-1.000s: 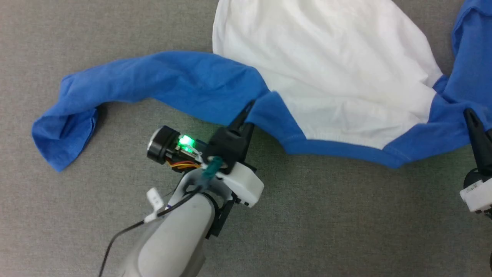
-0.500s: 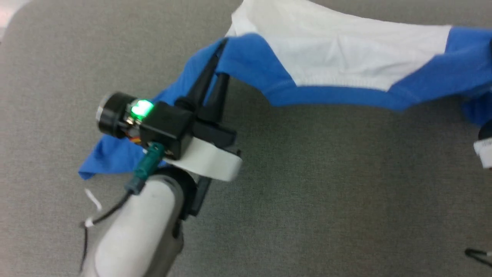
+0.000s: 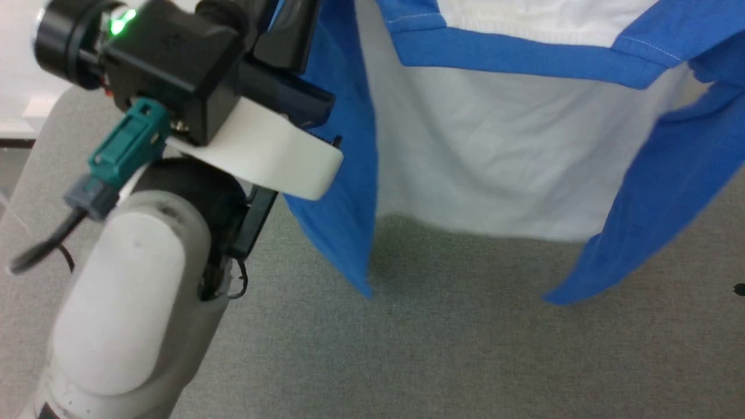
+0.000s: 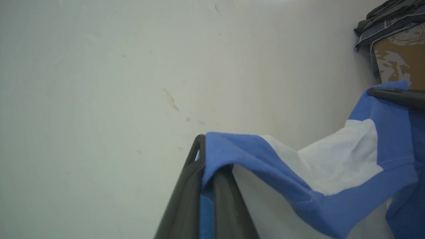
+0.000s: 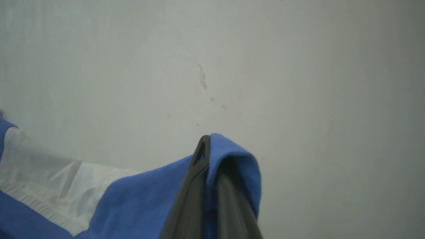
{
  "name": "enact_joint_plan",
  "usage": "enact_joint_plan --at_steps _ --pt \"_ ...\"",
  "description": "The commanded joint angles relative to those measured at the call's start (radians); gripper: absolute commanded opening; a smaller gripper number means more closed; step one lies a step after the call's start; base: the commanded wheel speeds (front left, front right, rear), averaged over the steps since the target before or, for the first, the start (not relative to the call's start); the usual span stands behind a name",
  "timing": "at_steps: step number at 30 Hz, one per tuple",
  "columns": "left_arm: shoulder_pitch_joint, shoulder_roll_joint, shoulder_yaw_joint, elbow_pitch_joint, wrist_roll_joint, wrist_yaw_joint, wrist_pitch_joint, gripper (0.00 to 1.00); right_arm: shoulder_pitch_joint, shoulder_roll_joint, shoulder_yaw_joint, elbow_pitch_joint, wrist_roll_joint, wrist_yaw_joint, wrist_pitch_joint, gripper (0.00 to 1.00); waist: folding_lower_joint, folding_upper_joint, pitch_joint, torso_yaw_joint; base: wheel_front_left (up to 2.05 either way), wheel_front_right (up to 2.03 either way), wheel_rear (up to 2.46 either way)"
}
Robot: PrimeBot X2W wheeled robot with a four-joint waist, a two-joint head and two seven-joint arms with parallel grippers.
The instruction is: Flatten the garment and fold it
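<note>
Raised off the table (image 3: 465, 361), the garment (image 3: 495, 174) hangs between both jaws, clamped on its blue shoulders.

Soft, even light is cast from above, and no glare is seen. In the head view a faint, diffuse shadow is thrown on the grey surface (image 3: 465, 361) under the hanging shirt (image 3: 495, 174). The near forearm (image 3: 128, 302) is rendered soft and out of focus, and the green lamp (image 3: 119, 23) is blown out. Slight blur is seen along the cloth edges. In the wrist views the wall (image 4: 99, 83) is shown pale and flat, greyer toward the right, and the dark fingers (image 4: 184, 199) are blurred.
</note>
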Motion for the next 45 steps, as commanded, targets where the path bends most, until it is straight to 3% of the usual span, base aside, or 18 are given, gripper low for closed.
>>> enact_joint_plan --at_steps 1,8,14,20,25,30,35,41,45 --pt "-0.021 0.005 0.004 -0.01 -0.006 -0.007 0.012 0.0 -0.013 0.0 -0.001 -0.011 0.003 -0.001 0.01 0.0 0.0002 -0.0001 -0.03 -0.012 0.0 0.0 0.0" --pt "-0.051 -0.009 0.007 -0.061 -0.07 -0.008 0.126 0.0 -0.023 0.001 -0.017 -0.082 0.024 -0.001 0.132 0.0 0.0002 -0.0001 -0.043 -0.029 0.0 0.0 0.0" --pt "-0.096 -0.016 0.002 -0.045 -0.112 -0.012 0.223 0.0 -0.072 0.003 -0.046 -0.069 0.053 -0.001 0.241 0.0 0.0002 -0.0001 0.018 -0.054 0.0 0.0 0.0" --pt "-0.256 -0.022 0.01 0.1 -0.108 -0.022 0.301 0.0 -0.243 -0.026 -0.036 0.064 0.065 -0.001 0.291 0.0 0.0002 -0.0001 0.161 -0.082 0.0 0.0 0.0" --pt "-0.506 -0.01 0.001 0.274 -0.018 -0.05 0.299 0.0 -0.496 -0.104 0.023 0.239 0.01 -0.001 0.215 0.0 0.0002 -0.0001 0.312 -0.099 0.0 0.0 0.0" --pt "-0.777 -0.004 -0.036 0.462 0.108 -0.075 0.221 0.0 -0.745 -0.155 0.088 0.428 -0.046 -0.001 0.087 0.0 0.0002 -0.0001 0.438 -0.098 0.0 0.0 0.0" --pt "-0.934 -0.033 -0.042 0.618 0.181 -0.029 0.069 0.0 -0.916 -0.2 0.139 0.599 -0.071 -0.001 -0.044 0.0 0.0002 -0.0001 0.535 -0.082 0.0 0.0 0.0" --pt "-0.94 -0.048 -0.069 0.706 0.22 0.015 -0.152 0.0 -0.98 -0.25 0.205 0.747 -0.053 -0.001 -0.204 0.0 0.0002 -0.0001 0.646 -0.069 0.0 0.0 0.0" --pt "-0.889 -0.05 -0.097 0.732 0.217 0.01 -0.236 0.0 -0.933 -0.283 0.263 0.774 0.007 -0.001 -0.283 0.0 0.0002 -0.0001 0.696 -0.065 0.0 0.0 0.0"
